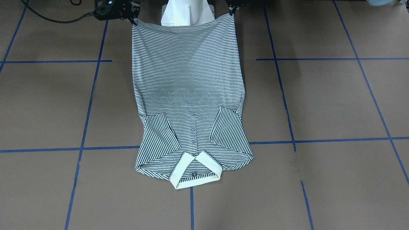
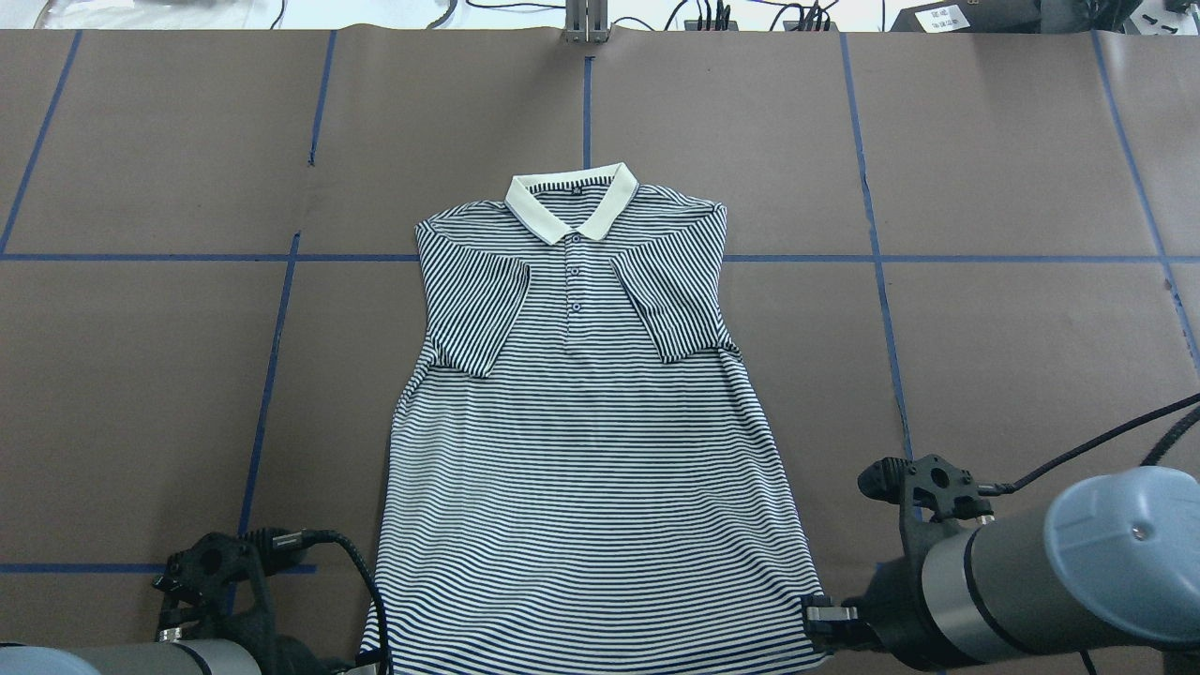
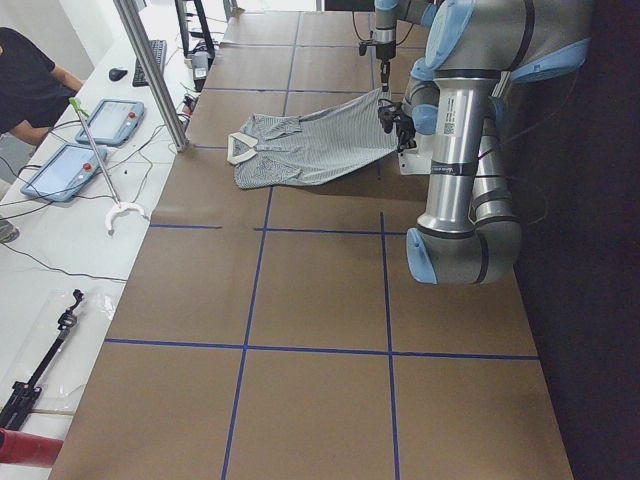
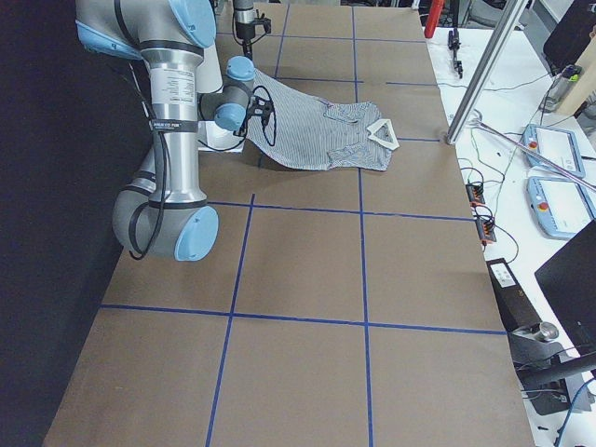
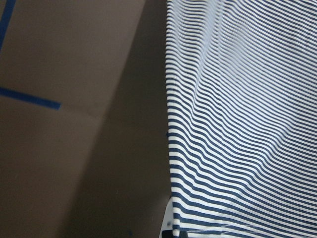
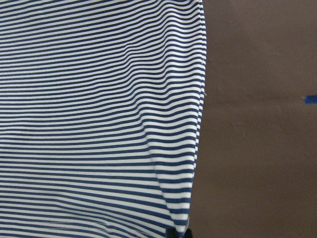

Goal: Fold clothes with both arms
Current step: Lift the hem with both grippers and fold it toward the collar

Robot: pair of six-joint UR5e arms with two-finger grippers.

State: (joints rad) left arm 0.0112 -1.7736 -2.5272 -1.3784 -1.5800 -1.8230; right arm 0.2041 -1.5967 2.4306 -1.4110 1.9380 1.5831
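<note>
The striped polo shirt [image 2: 581, 450] lies face up on the brown table, cream collar [image 2: 570, 202] at the far side and both sleeves folded in over the chest. Its bottom hem is raised off the table near the robot base. My left gripper [image 2: 372, 659] is shut on the hem's left corner, and my right gripper [image 2: 817, 614] is shut on the hem's right corner. In the front-facing view the shirt [image 1: 188, 80] hangs from the left gripper [image 1: 232, 12] and the right gripper [image 1: 134, 21]. The wrist views show striped cloth [image 5: 247, 124] [image 6: 99, 99] running down to the fingers.
The white pedestal base [image 1: 187, 12] stands just behind the raised hem. Blue tape lines [image 2: 272, 375] grid the brown table. A metal post [image 3: 150, 70] and tablets are at the white bench on the far side.
</note>
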